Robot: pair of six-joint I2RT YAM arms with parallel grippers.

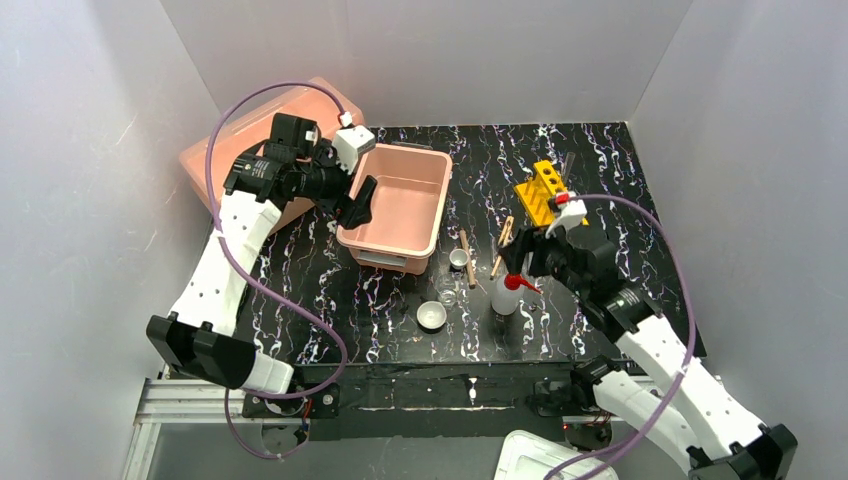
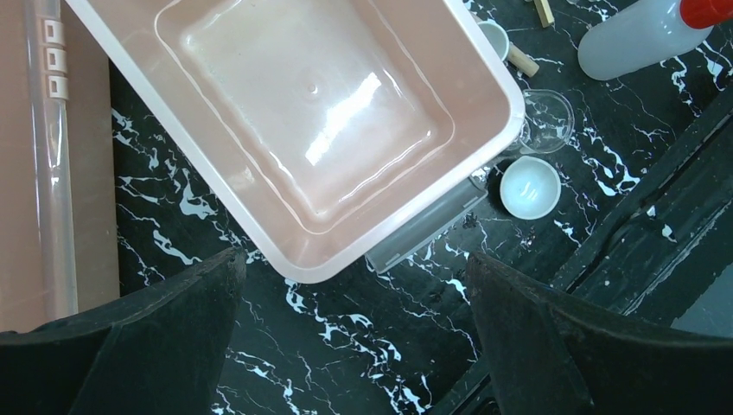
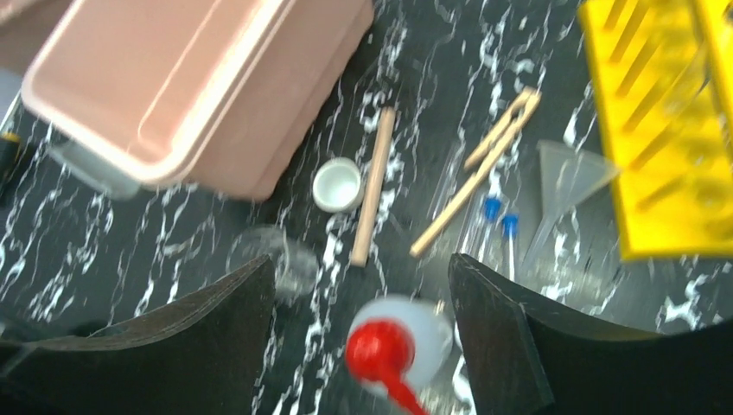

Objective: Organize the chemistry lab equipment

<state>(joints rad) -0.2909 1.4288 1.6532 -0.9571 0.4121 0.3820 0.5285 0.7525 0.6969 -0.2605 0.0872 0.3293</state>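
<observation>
Worktop: I see a black marbled worktop (image 1: 600,160) boxed in by white walls, and the loose gear lies from its middle towards the right edge.
Bottle: the squeeze bottle (image 1: 508,295) stands upright close to the near edge, a little right of middle.
Axis: its long axis is vertical, with the red spout on top.
Key relation: it sits straight below the right pincer (image 3: 361,277), between the two fingers.
Right pincer: the fingers are spread, with one on either side of the bottle. I see no pinch on it.
Left pincer: the left pincer (image 2: 354,259) is spread wide and holds nothing. It hangs over the left rim of the tub (image 1: 441,205), well apart from the bottle.
Nearer arm: the right arm is plainly nearer.
Next move, my guess: a vertical bottle calls for closing across its body.
Count, containers: one pink tub, and one pink lidded box (image 1: 240,150) at the far left corner.
Count, vessels: one bottle, one white dish (image 1: 432,316), one small white cup (image 3: 337,184), one clear glass beaker (image 2: 546,121) and one funnel (image 3: 566,173).
Count, long things: three wooden sticks (image 3: 373,186), two of them meeting in a V, and two blue-capped tubes (image 3: 491,220).
Count, rack: one yellow rack (image 1: 540,190) towards the far right corner.
</observation>
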